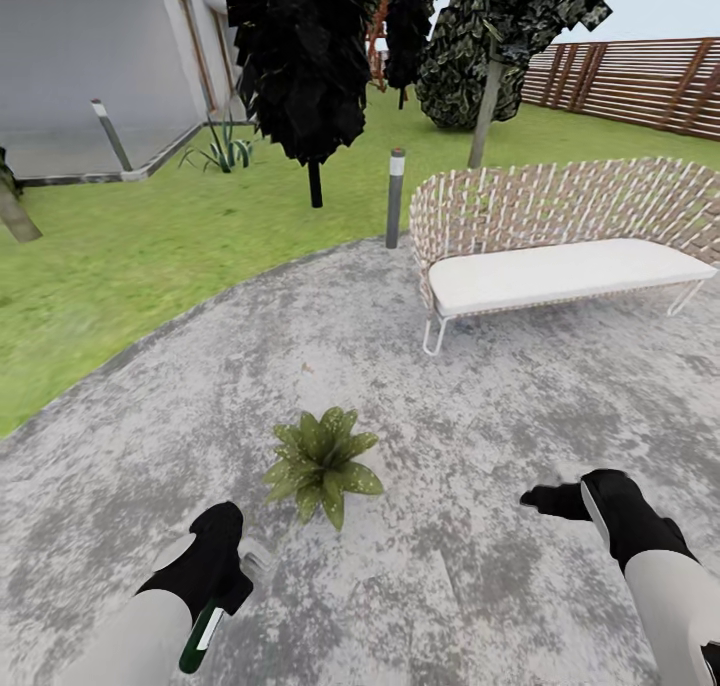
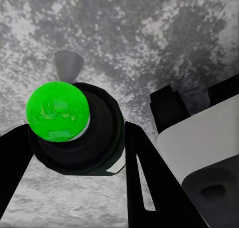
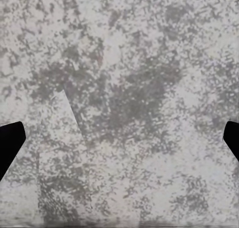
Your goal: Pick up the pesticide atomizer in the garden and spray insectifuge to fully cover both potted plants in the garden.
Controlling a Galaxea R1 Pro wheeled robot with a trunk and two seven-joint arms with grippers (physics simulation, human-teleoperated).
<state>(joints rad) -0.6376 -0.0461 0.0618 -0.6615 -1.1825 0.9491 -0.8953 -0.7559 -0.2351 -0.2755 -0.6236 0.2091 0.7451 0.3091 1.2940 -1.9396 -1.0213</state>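
A: Setting, biggest first?

B: Round mottled grey patio (image 1: 420,386) under both arms, green lawn (image 1: 120,256) wrapping it beyond the left gripper. Brown slat fence (image 1: 640,81) far out ahead of the right gripper. Dark-leaved trees (image 1: 300,56) stand on the grass well ahead of both, and a pale building wall (image 1: 90,36) sits far ahead of the left gripper.

A: Furniture?

B: One woven-back bench (image 1: 560,246) with a white seat cushion, on the paving well ahead of the right gripper. A short grey bollard light (image 1: 396,198) stands at the paving edge just beside the bench's near end.

A: The plant?

B: One potted plant (image 1: 320,463), a low rosette of broad pointed green leaves, sits on the patio between the two grippers, nearer the left one and a little ahead of it. Its pot is hidden under the leaves.

A: Left gripper?

B: The left gripper (image 1: 222,566) is clamped on the pesticide atomizer (image 1: 205,631). In the left wrist view the dark fingers (image 2: 144,173) press on both sides of the bottle's dark green body (image 2: 102,138); a bright green round patch (image 2: 58,111) shows over the bottle, and the pale grey spray head (image 2: 67,64) juts past it over the paving. In the head view the spray head lies on the plant's side of the gripper.

A: Right gripper?

B: The right gripper (image 1: 545,499) hangs over bare paving, well apart from the plant. In the right wrist view its two dark fingertips (image 3: 10,143) sit at opposite edges with nothing between them, so the jaws stand wide apart.
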